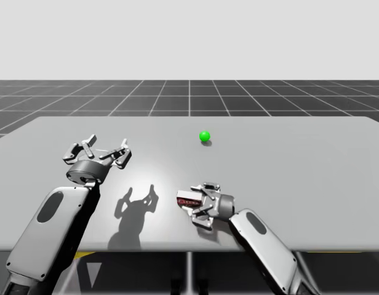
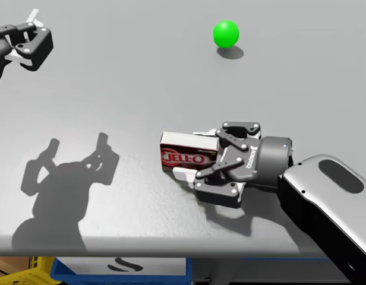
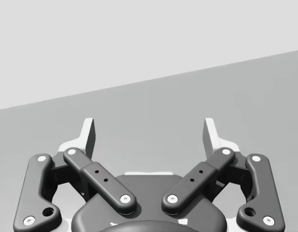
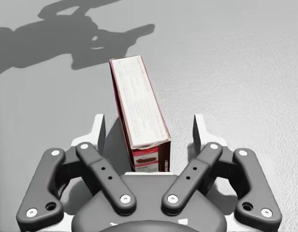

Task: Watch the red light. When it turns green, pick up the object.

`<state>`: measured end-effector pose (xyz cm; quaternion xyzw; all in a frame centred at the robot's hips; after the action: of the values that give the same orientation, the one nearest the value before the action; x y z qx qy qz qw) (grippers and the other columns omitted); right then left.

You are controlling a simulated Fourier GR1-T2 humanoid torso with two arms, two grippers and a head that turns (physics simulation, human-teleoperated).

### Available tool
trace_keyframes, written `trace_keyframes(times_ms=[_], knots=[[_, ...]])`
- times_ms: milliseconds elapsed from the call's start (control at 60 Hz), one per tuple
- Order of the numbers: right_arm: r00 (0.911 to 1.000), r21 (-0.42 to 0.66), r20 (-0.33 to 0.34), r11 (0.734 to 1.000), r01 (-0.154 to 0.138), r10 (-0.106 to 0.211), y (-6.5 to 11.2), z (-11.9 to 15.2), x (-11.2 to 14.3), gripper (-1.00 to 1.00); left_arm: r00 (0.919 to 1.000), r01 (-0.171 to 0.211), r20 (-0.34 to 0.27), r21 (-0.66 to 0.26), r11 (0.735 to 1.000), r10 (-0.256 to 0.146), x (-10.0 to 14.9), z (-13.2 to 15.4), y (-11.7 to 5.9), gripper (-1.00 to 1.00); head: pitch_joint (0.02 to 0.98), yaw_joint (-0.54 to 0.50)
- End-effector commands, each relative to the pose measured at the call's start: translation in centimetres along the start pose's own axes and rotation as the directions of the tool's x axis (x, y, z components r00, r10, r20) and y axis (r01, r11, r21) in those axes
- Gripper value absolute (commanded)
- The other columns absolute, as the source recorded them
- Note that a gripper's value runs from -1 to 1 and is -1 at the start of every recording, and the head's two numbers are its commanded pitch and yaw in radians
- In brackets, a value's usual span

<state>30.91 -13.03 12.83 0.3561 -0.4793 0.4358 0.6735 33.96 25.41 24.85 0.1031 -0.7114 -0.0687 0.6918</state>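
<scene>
While fingers (image 4: 198, 129) gape, right gripper (image 4: 149, 128) straddles red box (image 4: 139, 111).

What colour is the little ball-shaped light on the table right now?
Green. The light shows best in the head view.

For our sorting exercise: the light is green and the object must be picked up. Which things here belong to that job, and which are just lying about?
Belongs to the job:
green light
red box
right gripper, fingers open either side of the box

Just lying about:
left gripper, open above the table
yellow thing below the table's edge
</scene>
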Motion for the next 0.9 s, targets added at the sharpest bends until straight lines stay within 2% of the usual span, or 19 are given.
trace_keyframes(times_ms=[17, 33, 50, 67, 117, 167, 250, 617, 733, 900], knots=[[0.9998, -0.07, -0.017, 0.998, 0.002, -0.003, -0.11, -0.15, -0.45, 0.6, 1.0, 0.001, -0.001, 0.0, 1.0, -0.001, -0.01, -0.04, 0.03, -1.0, 0.889, 0.02], [0.9997, -0.047, -0.022, 0.999, -0.006, 0.005, -0.17, -0.11, -0.42, 1.0, 1.0, 0.002, -0.001, 0.0, 1.0, -0.002, -0.01, -0.06, 0.02, -1.0, 0.89, 0.02], [0.9997, -0.04, -0.024, 0.999, -0.01, 0.009, -0.17, 0.04, -0.45, 1.0, 1.0, 0.002, -0.001, 0.0, 1.0, -0.002, -0.02, -0.06, 0.01, -1.0, 0.889, 0.02], [0.9995, -0.031, -0.032, 1.0, 0.001, -0.002, -0.13, 0.14, -0.46, 1.0, 1.0, 0.003, -0.001, -0.001, 1.0, -0.003, -0.02, -0.06, 0.0, -1.0, 0.888, 0.02], [0.9995, -0.029, -0.03, 1.0, -0.006, 0.005, -0.13, 0.19, -0.47, 1.0, 1.0, 0.004, -0.001, -0.003, 1.0, -0.004, -0.01, -0.04, -0.02, -1.0, 0.885, 0.02], [0.9991, -0.018, -0.041, 1.0, 0.006, -0.006, -0.06, 0.33, -0.47, 1.0, 1.0, 0.004, -0.001, -0.005, 1.0, -0.004, -0.01, -0.07, -0.02, -1.0, 0.88, 0.01], [0.9992, -0.015, -0.041, 1.0, 0.002, -0.003, -0.03, 0.37, -0.51, 1.0, 1.0, 0.007, -0.002, -0.006, 1.0, -0.007, -0.02, -0.06, -0.05, -1.0, 0.864, 0.01], [0.9992, -0.024, -0.035, 0.999, -0.021, 0.02, -0.16, 0.67, -0.61, 1.0, 0.9999, 0.012, -0.004, -0.01, 1.0, -0.012, -0.12, 0.01, -0.22, -1.0, 0.613, -0.01], [0.9988, -0.028, -0.033, 0.999, -0.037, 0.036, -0.06, 0.6, -0.72, 1.0, 0.9999, 0.013, -0.004, -0.008, 1.0, -0.013, -0.16, 0.04, -0.24, -1.0, 0.557, -0.01], [0.9988, -0.024, -0.031, 0.999, -0.038, 0.037, -0.09, 0.56, -0.84, 1.0, 0.9999, 0.016, -0.004, -0.009, 1.0, -0.016, -0.2, 0.06, -0.25, -1.0, 0.498, -0.02]])
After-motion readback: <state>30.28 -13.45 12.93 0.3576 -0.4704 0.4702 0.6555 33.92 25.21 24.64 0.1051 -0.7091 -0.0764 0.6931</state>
